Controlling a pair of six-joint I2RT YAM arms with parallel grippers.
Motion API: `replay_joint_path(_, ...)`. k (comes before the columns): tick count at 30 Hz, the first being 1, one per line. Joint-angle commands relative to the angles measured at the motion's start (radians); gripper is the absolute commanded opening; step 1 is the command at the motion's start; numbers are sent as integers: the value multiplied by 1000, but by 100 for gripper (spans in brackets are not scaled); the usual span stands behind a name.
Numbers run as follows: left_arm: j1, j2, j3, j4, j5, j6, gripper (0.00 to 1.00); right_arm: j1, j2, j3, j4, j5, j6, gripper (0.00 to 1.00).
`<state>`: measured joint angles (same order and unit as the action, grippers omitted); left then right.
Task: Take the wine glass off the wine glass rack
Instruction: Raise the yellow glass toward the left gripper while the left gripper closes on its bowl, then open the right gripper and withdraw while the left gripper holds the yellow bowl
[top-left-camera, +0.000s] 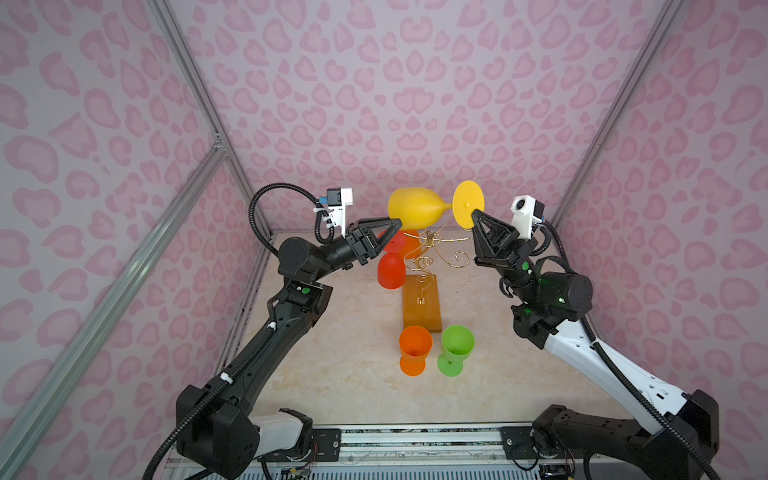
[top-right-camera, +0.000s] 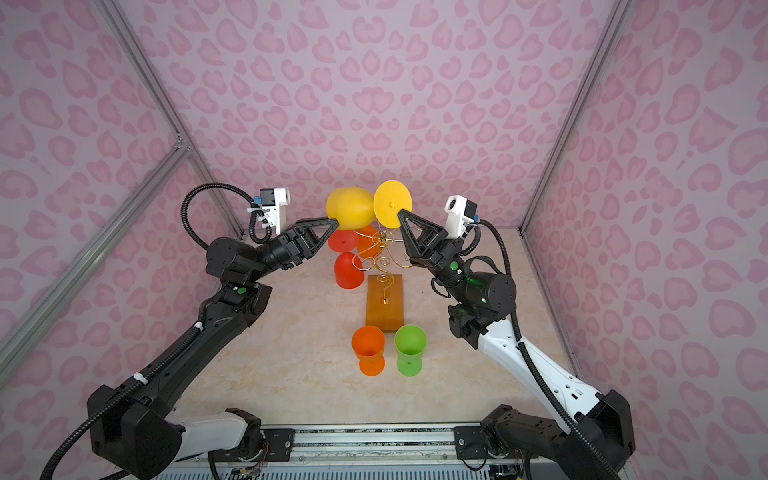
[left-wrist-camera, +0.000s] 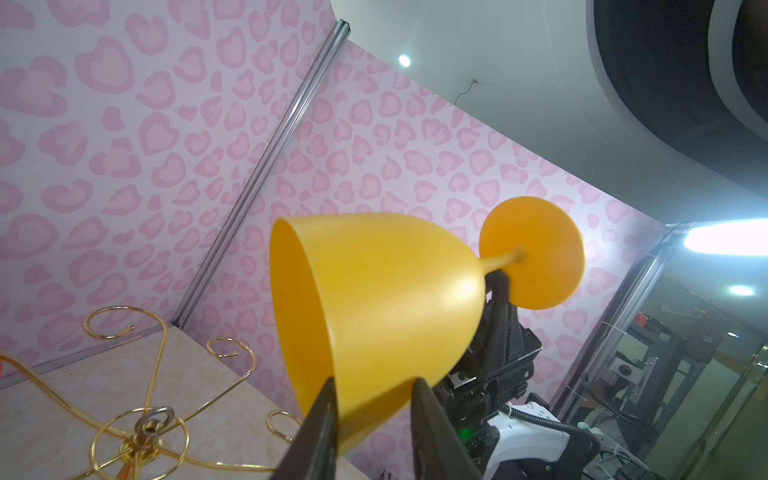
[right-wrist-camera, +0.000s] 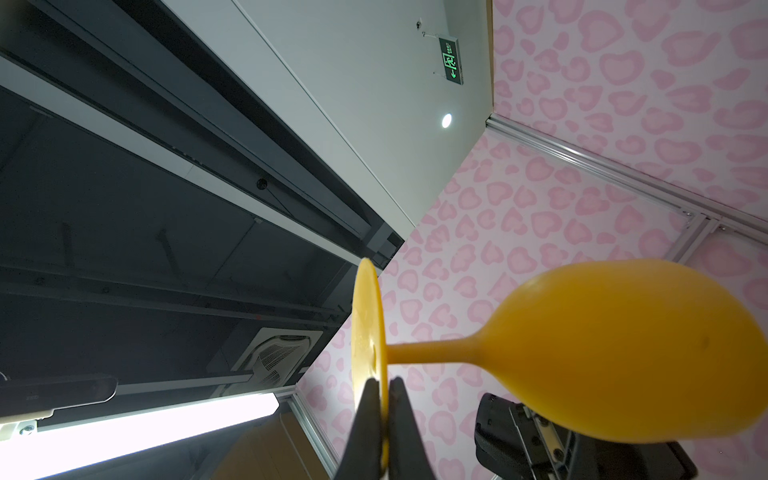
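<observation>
wine glass (top-left-camera: 411, 208), rim seemingly in left end effector (left-wrist-camera: 372, 380)

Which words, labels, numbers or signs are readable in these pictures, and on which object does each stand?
Green exit sign on the ceiling, right wrist view: running figure, arrow, characters too small to read.
Dark camera bar, same view: faint marking, too dim to read.
Nothing else bears text.

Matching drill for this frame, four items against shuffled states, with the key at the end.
1 yellow wine glass
2 green wine glass
3 red wine glass
4 right gripper

A upright on the table
B hanging upside down on the wine glass rack
C held sideways in the air
D shut on a foot disc

Pairs: 1-C, 2-A, 3-B, 4-D
</observation>
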<state>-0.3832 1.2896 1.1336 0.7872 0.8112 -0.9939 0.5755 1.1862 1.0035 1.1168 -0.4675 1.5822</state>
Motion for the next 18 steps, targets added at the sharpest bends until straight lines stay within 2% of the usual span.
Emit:
replay_joint_path(1,-2,-18,-4,73,16,-17,20,-14,-1,-15,-11,-28,2,0)
replay_joint_path(5,-2,-20,-9,109,16,-39,15,-29,-3,-30,-20,-35,16,0)
replay_joint_path(11,-7,-12,-5,158,33,-70,24,-39,5,-51,5,-39,45,0)
replay_joint_path(18,-13,5,-1,206,48,-104,25,-42,16,-61,18,-40,63,0)
